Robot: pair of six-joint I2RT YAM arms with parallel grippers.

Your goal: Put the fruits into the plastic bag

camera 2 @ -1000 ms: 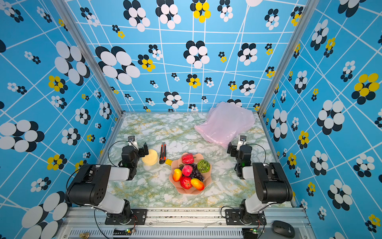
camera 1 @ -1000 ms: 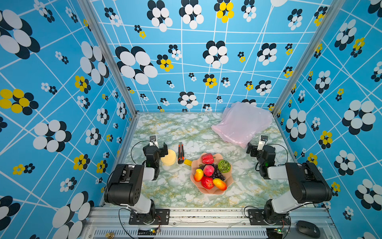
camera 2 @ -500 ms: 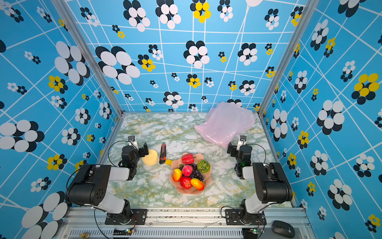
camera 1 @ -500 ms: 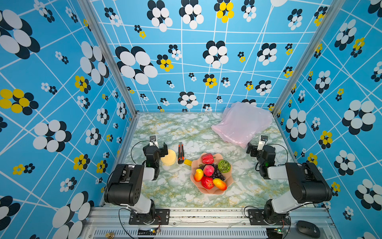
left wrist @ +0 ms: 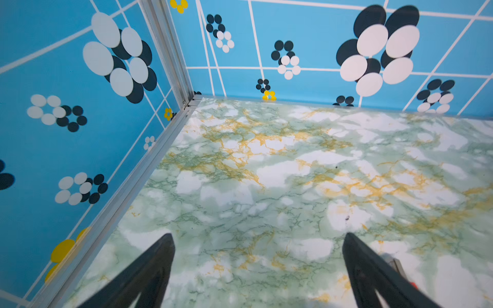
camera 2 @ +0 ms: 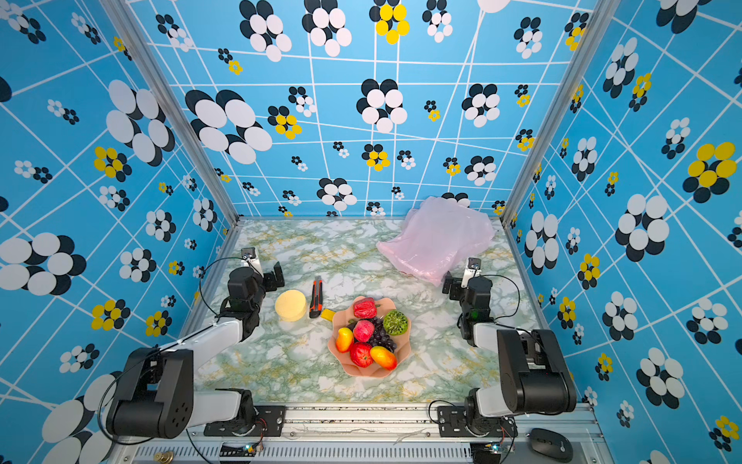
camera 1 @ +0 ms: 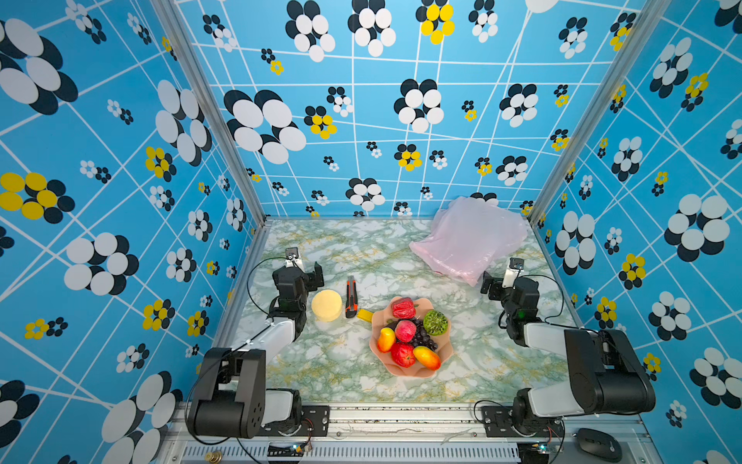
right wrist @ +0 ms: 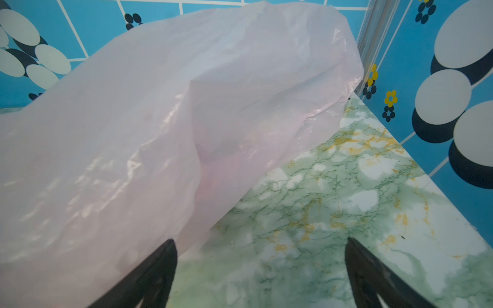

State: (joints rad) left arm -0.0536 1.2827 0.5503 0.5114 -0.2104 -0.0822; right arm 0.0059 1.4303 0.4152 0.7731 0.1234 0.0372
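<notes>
Covering the floor of the cell, a green-and-white marbled table (camera 1: 321,249) with gold veins is boxed in on three sides by blue walls (camera 1: 361,120) printed with black, white and yellow flowers.

In both top views the fruits (camera 1: 404,330) lie heaped in a pink scalloped bowl (camera 1: 446,344) toward 6 o'clock from the table's middle. None of them is in the plastic bag (camera 1: 467,239), which slumps at 1 o'clock against the far corner, well apart from the bowl. A pale yellow disc (camera 1: 327,305), a utility knife (camera 1: 351,297) and a small yellow piece (camera 1: 364,315) sit in a row at 9 to 10 o'clock of the bowl.

The left gripper (left wrist: 257,234) sits at 9 o'clock of the table, just beside the disc, its jaws wide and empty. Its wrist view shows bare marble, the 11 o'clock corner and a sliver of the knife.

The right gripper (right wrist: 260,239) sits at 3 o'clock, also wide and empty. Its wrist view and both top views show the bag's edge hanging right by one finger; whether they touch cannot be told.

Bare marble runs from 10 to 12 o'clock. A narrower strip lies at 6 o'clock, between the bowl and the metal rail (camera 1: 401,413).
</notes>
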